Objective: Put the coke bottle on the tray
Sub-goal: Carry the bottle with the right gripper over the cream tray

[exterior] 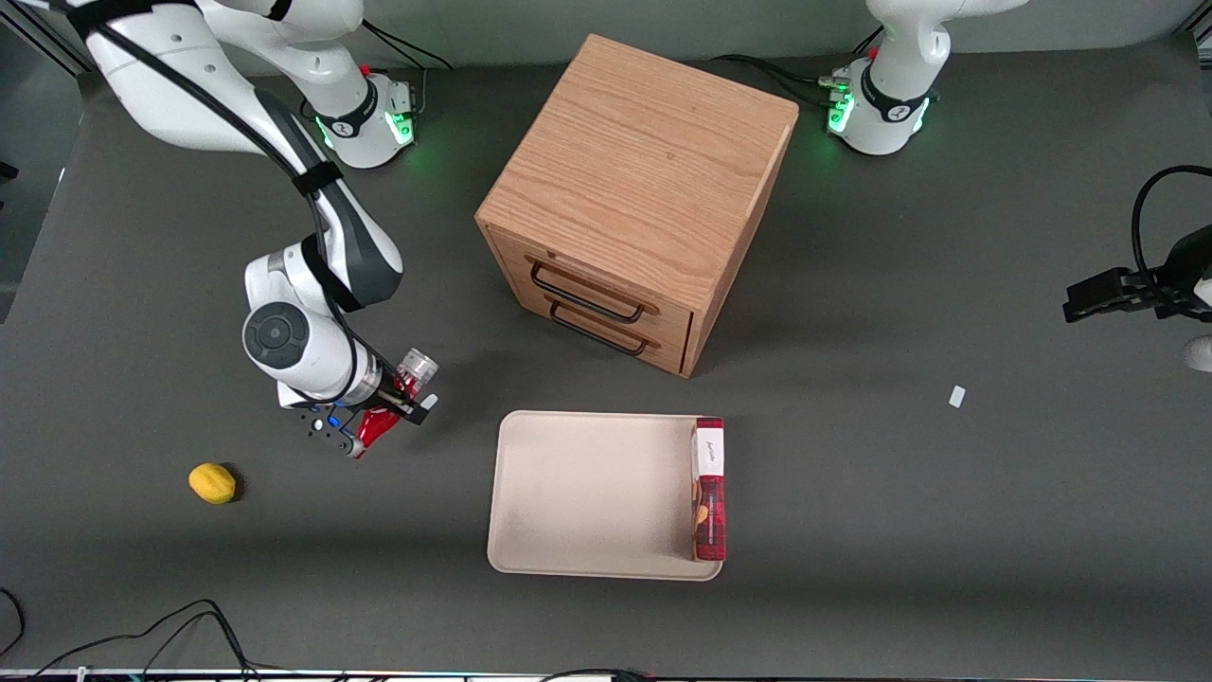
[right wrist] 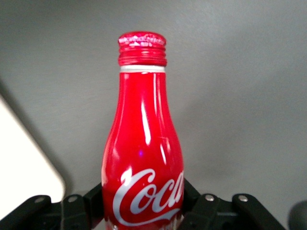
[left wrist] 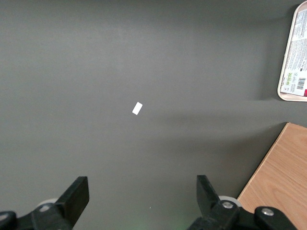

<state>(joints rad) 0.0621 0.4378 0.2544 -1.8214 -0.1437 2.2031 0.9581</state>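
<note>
Dark grey matting covers the table [exterior: 947,530], and the front view cuts it off at the sides. Toward the working arm's end, the gripper [exterior: 383,417] hangs above bare matting, its jaws clamped on the coke bottle [exterior: 377,425], which is roughly level with its neck pointing toward the front camera. The bottle is off the tray [exterior: 587,493] and well apart from it; the tray lies nearer the middle of the table's front edge. A red box [exterior: 710,488] rests along the tray's short edge on the parked arm's side. A wooden drawer cabinet [exterior: 639,189] stands farther from the camera than the tray, and a small yellow fruit [exterior: 212,482] lies near the working arm's end, nearer the camera than the gripper.

Only the right wrist view shows the grasp closely: the fingers [right wrist: 196,211] press against the bottle's lower body at the white script, and a pale corner of the tray is visible past the bottle.

Only the left wrist view shows the box's printed label with a barcode, along with a white scrap [left wrist: 137,108] on the matting, which the front view renders as a tiny speck.
</note>
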